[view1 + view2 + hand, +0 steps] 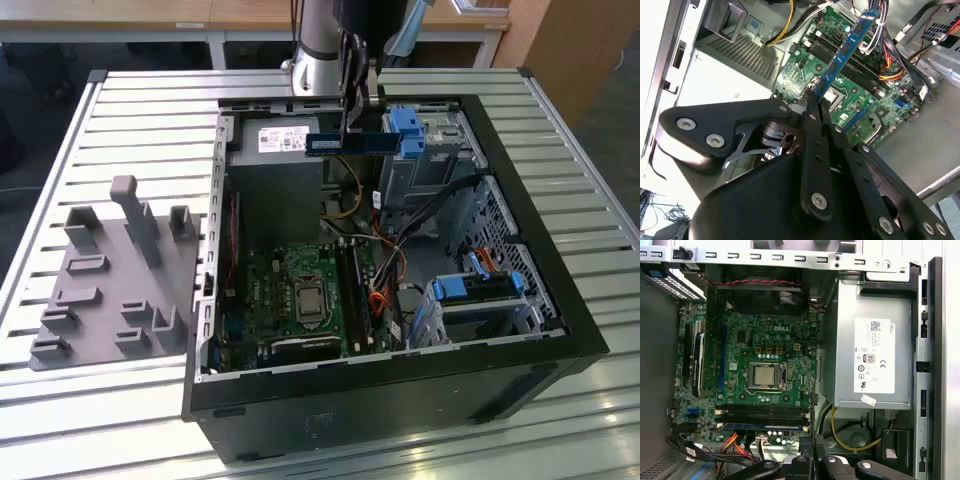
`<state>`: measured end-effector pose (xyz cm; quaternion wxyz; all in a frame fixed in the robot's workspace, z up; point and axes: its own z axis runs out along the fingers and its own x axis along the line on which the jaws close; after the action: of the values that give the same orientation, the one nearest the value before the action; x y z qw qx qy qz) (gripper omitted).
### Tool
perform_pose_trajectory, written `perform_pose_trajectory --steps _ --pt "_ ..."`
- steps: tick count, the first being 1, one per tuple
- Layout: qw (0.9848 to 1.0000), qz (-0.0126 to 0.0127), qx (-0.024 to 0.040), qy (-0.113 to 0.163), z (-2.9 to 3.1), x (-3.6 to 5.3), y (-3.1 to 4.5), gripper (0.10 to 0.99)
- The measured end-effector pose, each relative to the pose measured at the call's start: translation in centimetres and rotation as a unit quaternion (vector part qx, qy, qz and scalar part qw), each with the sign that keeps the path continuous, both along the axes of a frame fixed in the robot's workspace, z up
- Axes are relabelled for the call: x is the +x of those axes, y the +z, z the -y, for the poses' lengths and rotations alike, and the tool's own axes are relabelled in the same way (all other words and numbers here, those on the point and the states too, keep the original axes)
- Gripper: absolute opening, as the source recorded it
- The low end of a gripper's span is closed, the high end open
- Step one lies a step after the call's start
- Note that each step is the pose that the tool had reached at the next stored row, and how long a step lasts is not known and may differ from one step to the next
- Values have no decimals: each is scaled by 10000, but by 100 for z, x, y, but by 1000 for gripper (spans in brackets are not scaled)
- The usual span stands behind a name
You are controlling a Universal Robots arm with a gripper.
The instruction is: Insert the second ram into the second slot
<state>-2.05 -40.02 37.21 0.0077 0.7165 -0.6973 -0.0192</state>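
My gripper point(350, 136) is shut on the second ram point(350, 143), a narrow blue stick with a white label. It hangs level, high over the far end of the open computer case point(560, 300), in front of the silver power supply point(285, 140). In the second wrist view the ram point(842, 52) juts out from the black fingertips point(812, 100), crosswise to the dark memory slots point(867, 75) far beneath it. Those slots point(765, 414) lie side by side beside the processor socket point(765, 376) on the green motherboard point(290, 295). A blue strip point(762, 426) runs along the outermost slot.
Red, orange and yellow cables point(380, 275) lie right beside the slots. Blue-handled drive cages point(480, 290) stand at the exterior view's right, another point(410, 130) close behind the gripper. A grey fixture with upright holders point(110, 280) rests on the slatted table at the exterior view's left.
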Motion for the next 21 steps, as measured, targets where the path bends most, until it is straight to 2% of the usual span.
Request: perform_pose_trajectory --steps 6,21 --pt "10000 0 0 0 1 0 0 137" --pt "10000 0 0 0 68 0 0 137"
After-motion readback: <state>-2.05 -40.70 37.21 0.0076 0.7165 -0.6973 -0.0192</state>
